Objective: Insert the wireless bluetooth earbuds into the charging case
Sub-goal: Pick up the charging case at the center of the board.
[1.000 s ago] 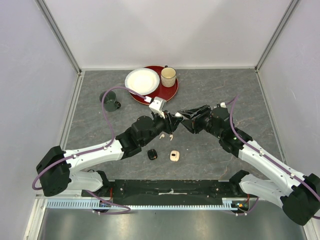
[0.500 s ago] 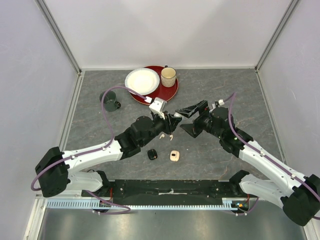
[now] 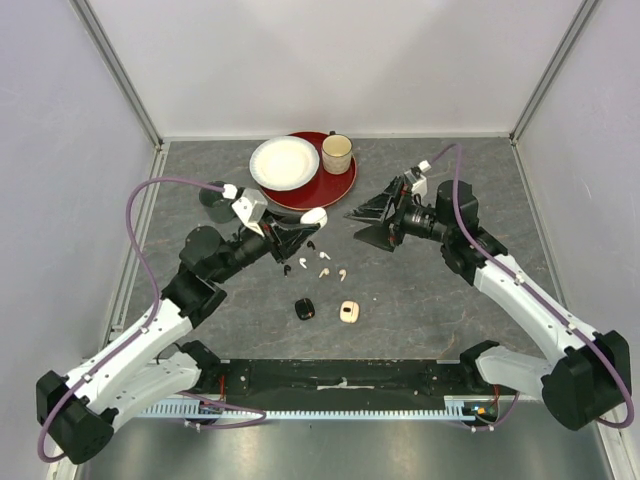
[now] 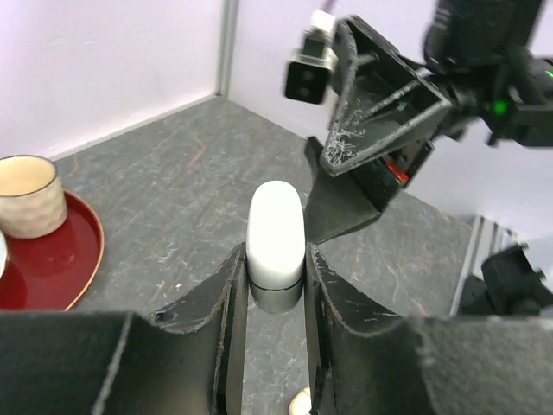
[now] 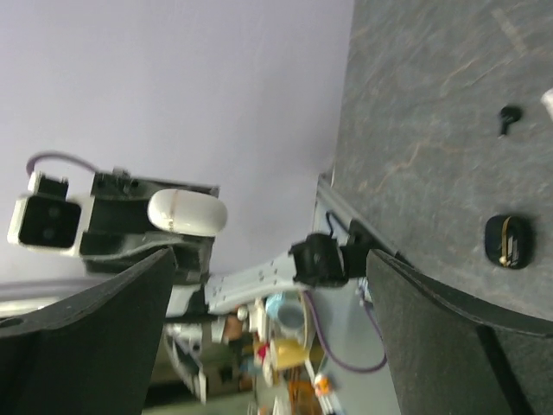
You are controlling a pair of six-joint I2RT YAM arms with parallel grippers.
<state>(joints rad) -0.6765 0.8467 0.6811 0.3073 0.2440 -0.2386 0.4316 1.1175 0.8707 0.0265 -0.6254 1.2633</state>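
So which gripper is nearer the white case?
Left. The left gripper is clamped on the white case; the right gripper is open just to its right, not touching it.

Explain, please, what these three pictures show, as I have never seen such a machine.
These are two robot arms bolted to a table, each ending in a two-fingered hand. One picture looks down from above; the other two come from cameras on each wrist. The left hand is shut on a white case; the right hand is open and empty. On the table lie small loose earbuds, a black case, a beige case, and a red tray with a plate and cup.
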